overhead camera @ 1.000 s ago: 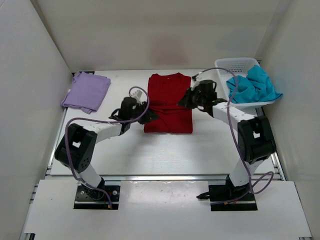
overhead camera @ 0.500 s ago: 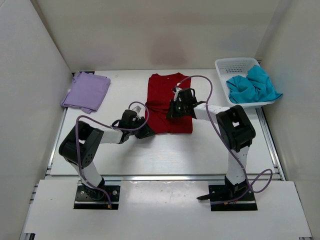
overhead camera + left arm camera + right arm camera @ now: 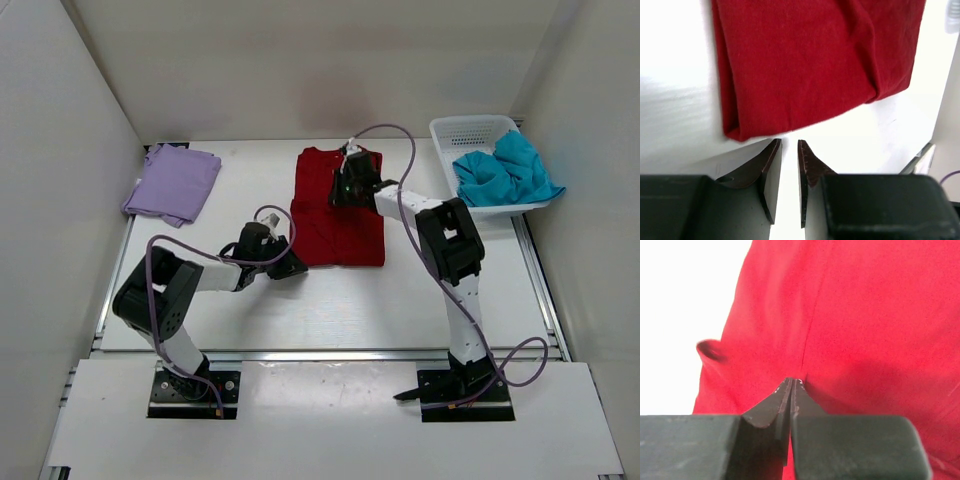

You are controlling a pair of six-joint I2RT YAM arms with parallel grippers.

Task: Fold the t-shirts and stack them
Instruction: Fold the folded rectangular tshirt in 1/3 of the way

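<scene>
Squarely in the middle of the worktop [image 3: 400, 300] lies the deep red t-shirt [image 3: 345, 235], folded into a narrow oblong with its sleeves tucked in. Its long axis runs from the near edge toward the far edge, neckline at the far end and hem at the near end.

The right gripper [image 3: 343, 188] is down on the far half of this shirt, a little short of the neckline. In the right wrist view its fingers [image 3: 765, 412] are pressed tight together, and their tips touch the red cloth [image 3: 865, 315] at the foot of a crease. Whether any cloth is caught between them cannot be told.

The left gripper [image 3: 290, 266] sits low at the shirt's near-left corner. In the left wrist view its claw [image 3: 789, 145] is parted by a narrow slit with bare white worktop showing through, and nothing is held. The folded corner of the red shirt [image 3: 810, 60] lies just ahead of the fingertips, apart from them.

The lavender t-shirt [image 3: 172, 183] rests folded in the far-left corner, a little askew to the edges. The teal t-shirt [image 3: 505, 170] is bunched up in the white lattice basket [image 3: 478, 127] at the far-right corner, spilling over its near and right rims.
</scene>
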